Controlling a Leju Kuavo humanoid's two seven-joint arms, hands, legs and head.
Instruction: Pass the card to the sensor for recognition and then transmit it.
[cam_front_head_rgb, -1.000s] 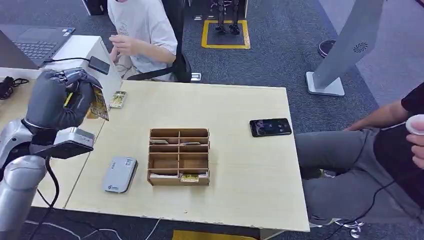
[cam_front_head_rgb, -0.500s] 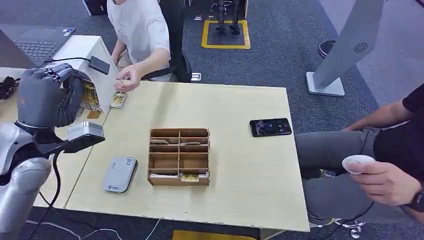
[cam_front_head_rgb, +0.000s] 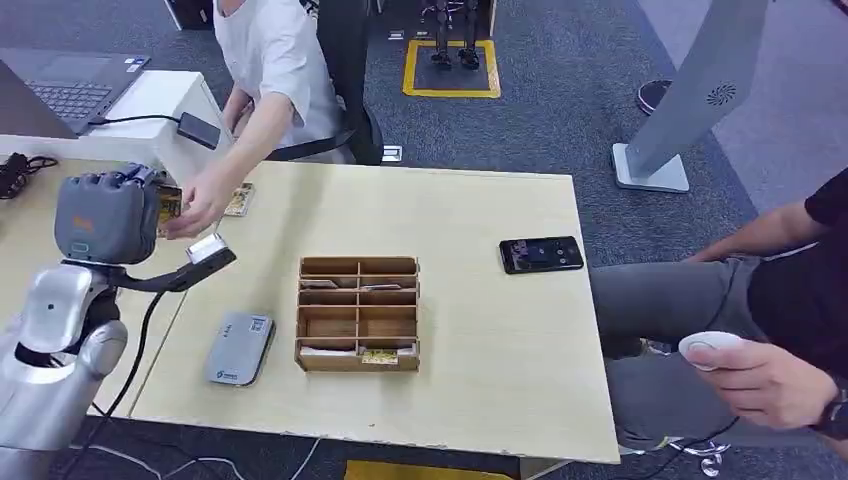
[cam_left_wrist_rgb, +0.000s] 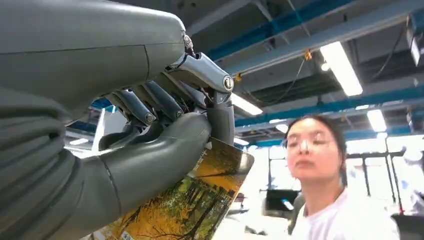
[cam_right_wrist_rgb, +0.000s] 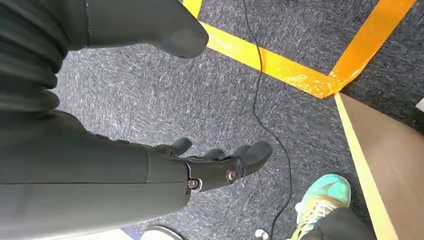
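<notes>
**Yellow card held up at the left table edge**

Grey left hand (cam_front_head_rgb: 108, 215) sits lower than half a second ago and is turned back-side to the head camera; the person's hand (cam_front_head_rgb: 203, 207), then over the spare card (cam_front_head_rgb: 238, 199) on the table (cam_front_head_rgb: 480, 330), now reaches to the held card (cam_front_head_rgb: 169, 204); whether it touches cannot be told. In the wrist view the left hand (cam_left_wrist_rgb: 150, 135) pinches the card (cam_left_wrist_rgb: 192, 200) between thumb (cam_left_wrist_rgb: 155, 160) and fingers (cam_left_wrist_rgb: 220, 112), its autumn-tree print showing; the card's lower end is cut off by the frame. From the head only a sliver of card shows past the hand. Right hand (cam_right_wrist_rgb: 210, 160) hangs over carpet, fingers loosely apart, holding nothing. Near the left arm lies the grey sensor (cam_front_head_rgb: 240, 348); beside it stands a wooden box (cam_front_head_rgb: 358, 313); a phone (cam_front_head_rgb: 541, 254) lies well apart.
</notes>
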